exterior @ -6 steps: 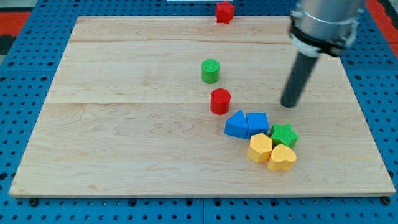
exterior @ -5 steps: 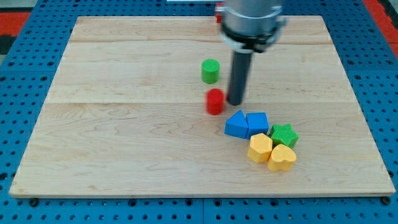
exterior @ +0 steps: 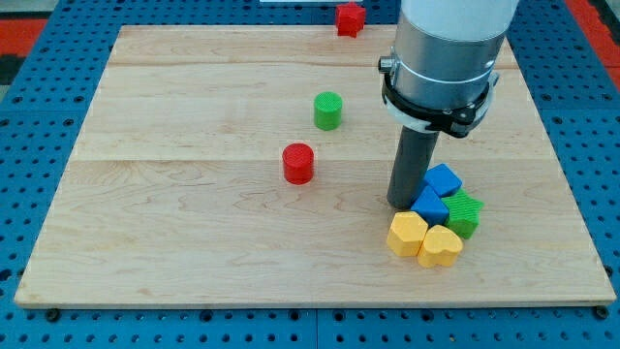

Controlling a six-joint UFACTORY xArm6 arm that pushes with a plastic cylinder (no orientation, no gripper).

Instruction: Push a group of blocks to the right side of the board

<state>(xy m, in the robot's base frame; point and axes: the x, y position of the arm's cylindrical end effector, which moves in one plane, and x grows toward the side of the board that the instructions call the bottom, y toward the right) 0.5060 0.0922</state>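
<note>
Blue blocks (exterior: 435,194) tightly clustered, bright

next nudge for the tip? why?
Probably keep sliding my tip toward the view's right. It sits at the left edge of the blue blocks, which bunch with the green star and yellow blocks, and bare board still lies to their right.
</note>
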